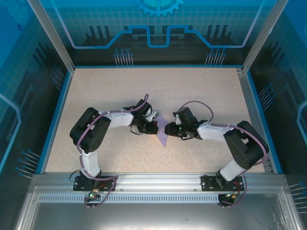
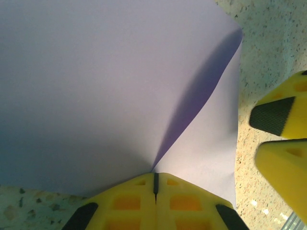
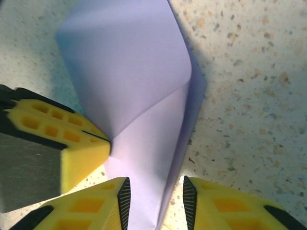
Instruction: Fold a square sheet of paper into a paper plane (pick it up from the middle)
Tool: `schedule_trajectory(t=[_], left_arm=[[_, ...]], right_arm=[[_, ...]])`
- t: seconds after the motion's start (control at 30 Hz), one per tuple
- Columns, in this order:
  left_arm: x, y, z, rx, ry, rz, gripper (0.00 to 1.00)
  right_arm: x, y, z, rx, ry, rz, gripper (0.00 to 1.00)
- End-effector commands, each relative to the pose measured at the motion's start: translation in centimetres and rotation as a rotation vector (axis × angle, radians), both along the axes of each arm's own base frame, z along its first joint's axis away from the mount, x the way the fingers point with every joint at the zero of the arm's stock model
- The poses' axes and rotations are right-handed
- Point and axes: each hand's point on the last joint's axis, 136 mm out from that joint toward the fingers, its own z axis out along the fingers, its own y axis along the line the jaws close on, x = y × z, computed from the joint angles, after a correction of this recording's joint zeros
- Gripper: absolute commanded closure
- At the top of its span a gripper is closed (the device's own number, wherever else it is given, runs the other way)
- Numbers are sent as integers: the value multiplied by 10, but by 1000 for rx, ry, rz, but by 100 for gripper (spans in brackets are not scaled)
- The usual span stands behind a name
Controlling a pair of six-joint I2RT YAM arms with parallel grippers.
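At the centre of the speckled table (image 1: 96, 96), the square sheet of paper (image 1: 164, 131) sits partly folded between our arms. Our left gripper (image 2: 154, 182) is clamped on its edge. Our right gripper (image 3: 156, 199) stands apart, open just beside the paper. We should line up the layers, then close squarely on the crease.

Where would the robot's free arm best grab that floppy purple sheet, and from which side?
The folded corner of the purple sheet nearest the right fingers, approached from the robot's right. The left fingers pinch it and seem to lift it off the table, so that corner likely fits between open fingers.
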Motion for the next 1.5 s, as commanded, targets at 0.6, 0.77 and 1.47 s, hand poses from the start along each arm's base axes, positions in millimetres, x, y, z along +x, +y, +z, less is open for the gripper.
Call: schedule_trajectory(t=[0.6, 0.77, 1.47], left_arm=[[-15, 40, -44, 179, 67, 34, 99], [-15, 40, -45, 180, 67, 34, 99], [-13, 41, -43, 179, 70, 34, 99]], right_arm=[[8, 17, 18, 107, -31, 45, 73], [7, 20, 22, 118, -40, 49, 79], [7, 43, 23, 144, -42, 94, 93]])
